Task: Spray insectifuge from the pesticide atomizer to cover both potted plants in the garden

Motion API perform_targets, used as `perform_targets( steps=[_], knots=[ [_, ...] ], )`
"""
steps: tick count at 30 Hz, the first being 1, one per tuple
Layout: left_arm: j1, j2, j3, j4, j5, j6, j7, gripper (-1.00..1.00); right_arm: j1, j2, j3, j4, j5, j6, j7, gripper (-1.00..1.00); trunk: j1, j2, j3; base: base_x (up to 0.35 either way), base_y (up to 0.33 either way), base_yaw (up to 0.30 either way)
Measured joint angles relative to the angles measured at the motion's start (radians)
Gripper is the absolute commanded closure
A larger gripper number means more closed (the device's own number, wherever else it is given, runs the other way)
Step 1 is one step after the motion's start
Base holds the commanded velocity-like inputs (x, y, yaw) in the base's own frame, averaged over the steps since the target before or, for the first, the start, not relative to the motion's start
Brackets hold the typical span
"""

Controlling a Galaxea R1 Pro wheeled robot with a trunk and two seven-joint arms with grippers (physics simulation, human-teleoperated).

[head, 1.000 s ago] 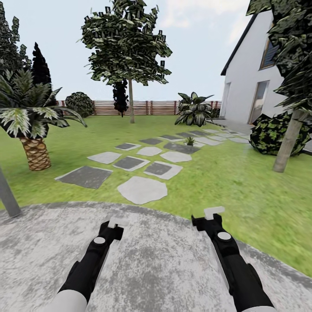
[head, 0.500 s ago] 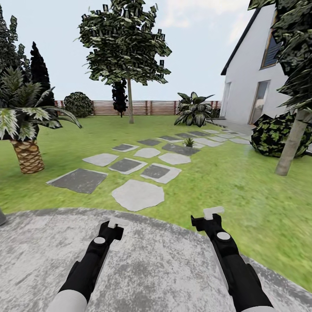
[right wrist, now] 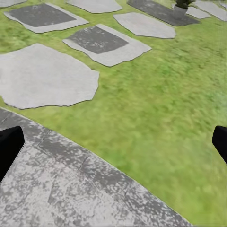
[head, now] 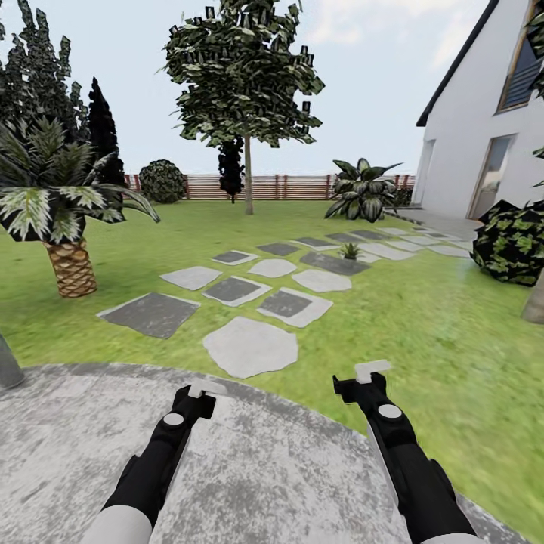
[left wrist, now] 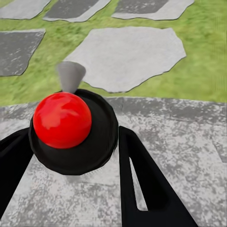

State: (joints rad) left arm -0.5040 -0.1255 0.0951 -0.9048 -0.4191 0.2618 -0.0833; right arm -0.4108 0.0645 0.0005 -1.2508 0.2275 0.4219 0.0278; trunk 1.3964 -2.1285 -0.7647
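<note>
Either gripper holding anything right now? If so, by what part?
The atomizer is held, by its black round body. The right gripper is open over the patio edge with empty space between its fingers. The left gripper carries the atomizer.

lawn (head: pixel 423 317) | stepping stones (head: pixel 250 346) (grey, white) | potted plant (head: pixel 349 251)

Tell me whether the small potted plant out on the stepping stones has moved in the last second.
No. The potted plant sits at the same far edge of the dark stone as before; both slid right in the head view together, so the camera turned.
</note>
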Motion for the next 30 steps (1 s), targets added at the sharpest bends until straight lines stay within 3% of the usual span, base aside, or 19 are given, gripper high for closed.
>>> perform_targets(
  steps=[16, 30],
  knots=[
    [0.0, 0.0, -0.001, 0.0, 0.0, 0.0, 0.0, 1.0, 0.0, -0.001, -0.002, 0.0, 0.0, 0.0, 0.0, -1.0, 0.0, 0.0, -0.006, 0.311, -0.196, 0.223],
    [0.0, 0.0, -0.002, 0.0, 0.0, 0.0, -0.001, 1.0, 0.0, -0.002, -0.002, 0.0, 0.001, 0.0, 0.0, -1.0, 0.0, 0.0, -0.006, 0.311, -0.196, 0.013]
  ],
)
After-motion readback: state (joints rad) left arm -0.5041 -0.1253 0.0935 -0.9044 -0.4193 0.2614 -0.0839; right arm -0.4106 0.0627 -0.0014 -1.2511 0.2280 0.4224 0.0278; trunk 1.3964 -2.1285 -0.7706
